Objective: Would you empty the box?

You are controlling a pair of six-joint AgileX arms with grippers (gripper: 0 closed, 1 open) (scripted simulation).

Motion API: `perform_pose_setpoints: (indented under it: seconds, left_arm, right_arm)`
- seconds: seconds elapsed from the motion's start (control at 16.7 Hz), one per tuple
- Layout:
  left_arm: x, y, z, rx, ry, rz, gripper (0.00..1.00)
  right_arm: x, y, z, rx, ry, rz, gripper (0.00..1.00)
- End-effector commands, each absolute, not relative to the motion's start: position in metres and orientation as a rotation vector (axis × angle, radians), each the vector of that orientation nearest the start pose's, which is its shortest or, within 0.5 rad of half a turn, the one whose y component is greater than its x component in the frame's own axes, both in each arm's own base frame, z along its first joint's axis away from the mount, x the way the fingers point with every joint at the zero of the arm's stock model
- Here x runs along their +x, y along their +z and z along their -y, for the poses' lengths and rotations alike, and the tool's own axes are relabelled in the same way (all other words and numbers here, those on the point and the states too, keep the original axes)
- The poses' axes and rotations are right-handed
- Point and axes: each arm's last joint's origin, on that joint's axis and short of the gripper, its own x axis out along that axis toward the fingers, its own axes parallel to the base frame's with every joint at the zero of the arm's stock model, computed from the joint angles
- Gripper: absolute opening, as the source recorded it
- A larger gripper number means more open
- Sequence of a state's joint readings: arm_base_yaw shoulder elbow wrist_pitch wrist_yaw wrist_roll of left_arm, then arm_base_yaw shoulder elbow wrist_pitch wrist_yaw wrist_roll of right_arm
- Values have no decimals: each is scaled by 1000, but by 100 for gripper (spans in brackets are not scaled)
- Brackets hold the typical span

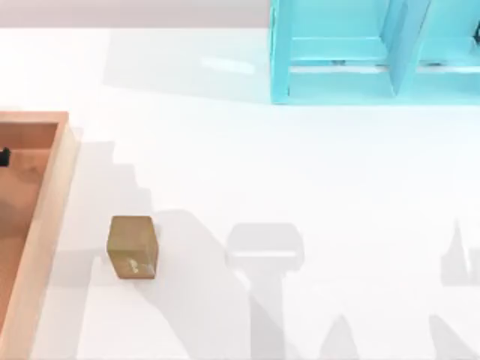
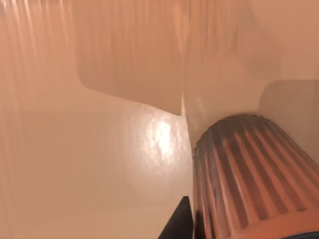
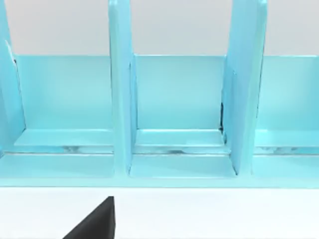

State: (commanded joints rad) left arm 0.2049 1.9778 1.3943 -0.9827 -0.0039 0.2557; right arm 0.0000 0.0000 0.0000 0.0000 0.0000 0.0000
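A white table (image 1: 315,172) spreads across the top view, bare over most of its middle and crossed by soft grey shadows along its near edge. At the table's left edge sits the box (image 1: 46,217), a broad shallow wooden tray with an orange-brown floor and pale tan rims, only its right part in view. A small black shape (image 1: 4,157) shows over the box floor at the far left margin; what it is cannot be told. At the far side of the table, right of centre, stands a turquoise shelf unit (image 1: 337,75), its upright dividers splitting it into open compartments; the right wrist view faces those compartments (image 3: 179,94) head-on across a strip of white tabletop. Just right of the box, apart from its rim, a small tan-brown block (image 1: 132,247) rests on the table. The left wrist view looks closely at the glossy orange-brown box floor (image 2: 89,164), where a ribbed, rounded object (image 2: 244,179) lies; a dark tip (image 2: 178,224) juts in beside it. Another dark tip (image 3: 94,221) juts into the right wrist view. Whether either gripper is released or clenched cannot be told.
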Motion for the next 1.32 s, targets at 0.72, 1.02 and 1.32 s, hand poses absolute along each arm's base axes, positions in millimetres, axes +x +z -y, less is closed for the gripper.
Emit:
perform_pose_setpoints:
  seconds: [0.72, 1.02, 1.32]
  left_arm:
    - [362, 165, -76, 52, -25, -1545, 0]
    - [375, 231, -57, 112, -1, -1395, 0]
    - [367, 298, -62, 75, 10, -1369, 0]
  right_arm:
    - [106, 160, 1, 0, 0, 0, 100]
    - [106, 160, 1, 0, 0, 0, 100]
    - [106, 160, 1, 0, 0, 0, 100]
